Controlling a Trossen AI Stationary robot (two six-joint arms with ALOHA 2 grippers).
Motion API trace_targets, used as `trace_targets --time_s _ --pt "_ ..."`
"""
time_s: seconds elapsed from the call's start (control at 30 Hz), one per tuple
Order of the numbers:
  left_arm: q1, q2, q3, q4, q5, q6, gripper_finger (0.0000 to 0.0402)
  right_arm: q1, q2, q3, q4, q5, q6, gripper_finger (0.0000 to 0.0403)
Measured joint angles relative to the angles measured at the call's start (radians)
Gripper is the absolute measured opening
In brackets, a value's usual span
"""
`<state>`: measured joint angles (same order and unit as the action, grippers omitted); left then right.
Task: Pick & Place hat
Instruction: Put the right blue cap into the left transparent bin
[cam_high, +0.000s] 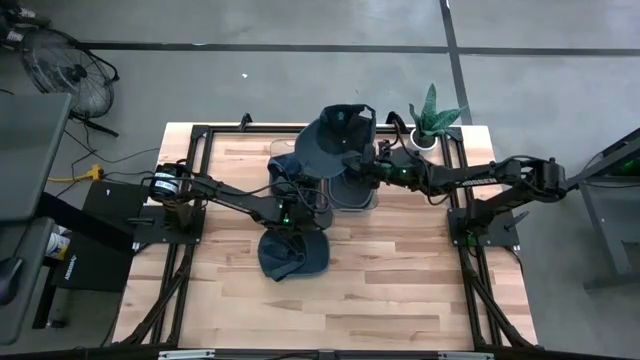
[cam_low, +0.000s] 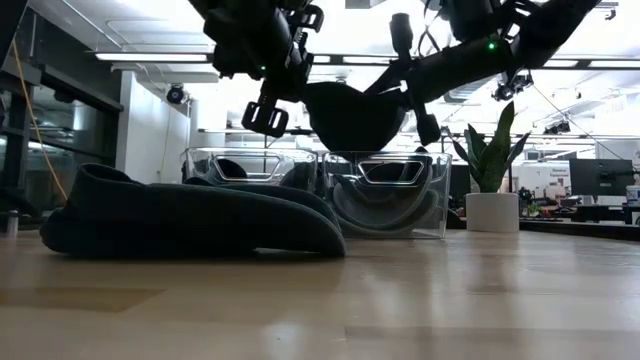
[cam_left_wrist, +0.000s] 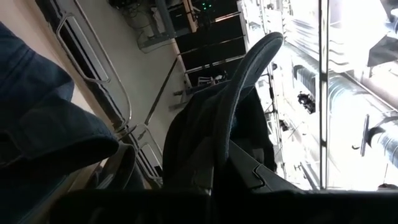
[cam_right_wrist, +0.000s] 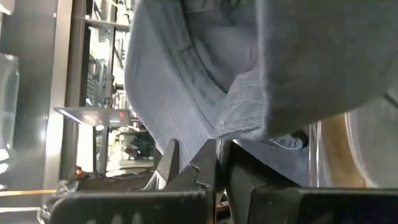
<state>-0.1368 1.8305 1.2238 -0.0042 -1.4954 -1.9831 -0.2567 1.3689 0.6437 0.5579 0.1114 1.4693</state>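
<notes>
A: Dark navy fabric cap (cam_high: 335, 135) is held aloft, pinched by the right gripper (cam_high: 372, 170); left gripper (cam_high: 300, 208) is clamped on its other side.

B: Transfer step, judged. Below: clear plastic bins (cam_low: 385, 195); rims must be cleared. Second dark cap (cam_high: 292, 255) lies beside.

Four hats (cam_high: 338, 135), two clear bins (cam_low: 385, 195), one potted plant (cam_high: 432, 118).

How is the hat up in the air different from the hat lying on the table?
The raised hat hangs above the clear bins, pinched by the right claw and the left claw; the table hat lies flat on the wood, untouched. The raised hat is tilted; the table hat is level. Both are dark caps.
</notes>
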Motion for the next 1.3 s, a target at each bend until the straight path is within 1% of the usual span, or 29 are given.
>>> trace_targets --time_s 0.1,0.17,0.23,0.4,0.53,0.63,0.73,0.9,1.0,1.07,1.13,1.23,1.3 --pt "0.000 0.000 0.000 -0.002 0.024 0.000 0.0009 -0.002 0.000 0.000 -0.003 -0.009 -0.034 0.0007" --pt "0.000 0.000 -0.001 -0.003 0.035 0.000 0.0022 -0.003 0.000 -0.001 -0.004 -0.010 -0.044 0.0005" --pt "-0.003 0.000 -0.001 0.001 0.072 -0.002 0.0040 -0.004 0.000 -0.001 -0.001 -0.019 -0.059 0.0005" --pt "0.000 0.000 0.000 0.017 0.226 -0.003 0.0098 -0.021 0.000 -0.001 -0.007 -0.062 -0.079 0.0003" --pt "0.000 0.000 0.000 0.028 0.309 -0.003 0.0154 -0.043 0.000 -0.001 -0.013 -0.087 -0.099 0.0003" --pt "0.000 0.000 0.000 0.041 0.371 0.018 0.0189 -0.073 0.000 -0.001 -0.032 -0.128 -0.131 0.0003" --pt "-0.001 -0.030 -0.002 0.053 0.386 0.156 0.0206 -0.105 0.000 -0.001 -0.051 -0.182 -0.168 0.0003" --pt "-0.001 -0.151 -0.001 0.056 0.441 0.508 0.0208 -0.164 -0.005 0.002 -0.037 -0.273 -0.212 0.0003" --pt "-0.001 -0.219 -0.001 0.048 0.444 0.694 0.0208 -0.195 -0.005 0.004 -0.036 -0.323 -0.245 0.0003" --pt "-0.004 -0.282 -0.002 -0.016 0.442 0.754 0.0208 -0.209 -0.005 0.014 -0.046 -0.347 -0.274 0.0003" --pt "-0.008 -0.342 0.004 -0.074 0.443 0.781 0.0208 -0.217 -0.003 0.024 -0.072 -0.361 -0.307 0.0003" --pt "-0.009 -0.427 0.000 -0.285 0.452 0.782 0.0209 -0.222 -0.002 0.061 -0.124 -0.392 -0.363 0.0003" --pt "-0.008 -0.469 0.001 -0.407 0.464 0.750 0.0209 -0.223 -0.003 0.095 -0.207 -0.413 -0.429 0.0003"
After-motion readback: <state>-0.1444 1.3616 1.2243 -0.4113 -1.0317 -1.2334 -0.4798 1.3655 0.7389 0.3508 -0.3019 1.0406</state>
